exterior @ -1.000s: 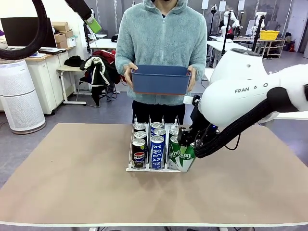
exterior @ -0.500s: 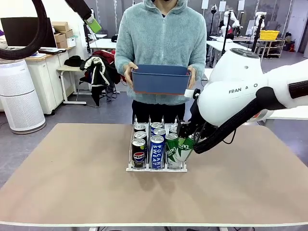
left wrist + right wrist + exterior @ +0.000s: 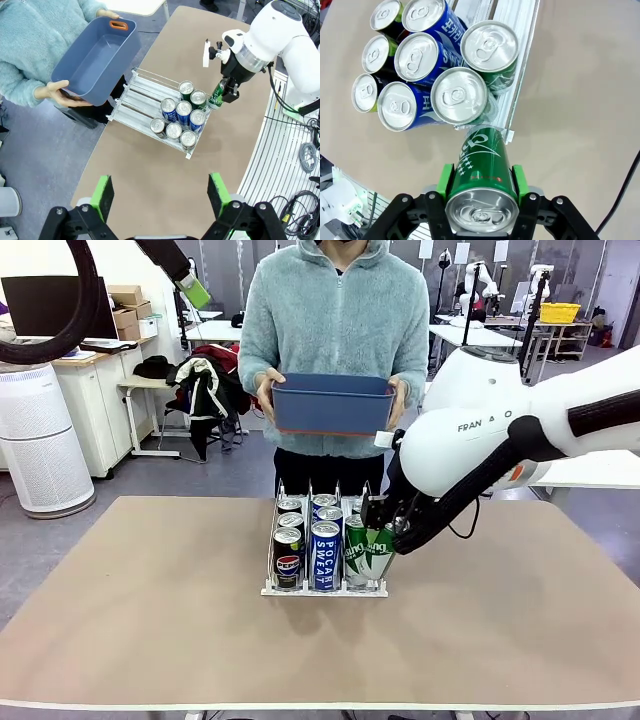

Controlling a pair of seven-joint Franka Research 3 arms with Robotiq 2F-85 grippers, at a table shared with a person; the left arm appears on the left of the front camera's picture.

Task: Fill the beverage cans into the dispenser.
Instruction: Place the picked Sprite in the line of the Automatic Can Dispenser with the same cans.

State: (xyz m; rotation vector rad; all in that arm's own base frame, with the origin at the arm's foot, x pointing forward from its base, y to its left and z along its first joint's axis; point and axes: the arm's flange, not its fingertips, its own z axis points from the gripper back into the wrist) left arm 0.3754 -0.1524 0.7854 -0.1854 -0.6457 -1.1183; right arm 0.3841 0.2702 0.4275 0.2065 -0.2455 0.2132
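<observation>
Tilting at centre frame in the front view, the green can (image 3: 378, 552) clamped in the right gripper (image 3: 385, 530) hangs against the rack (image 3: 325, 589)'s right front corner and could catch the rail or knock a standing can, above a tan table (image 3: 150, 620) in a lab where a person (image 3: 335, 320) holds a blue bin (image 3: 333, 405). In the left wrist view the left gripper (image 3: 160, 192) gapes empty at bottom over the rack (image 3: 131, 97) at centre. In the right wrist view the can (image 3: 482, 175) sits low-centre, its base beside the rack's edge (image 3: 512, 100), so a skewed drop might topple it.
</observation>
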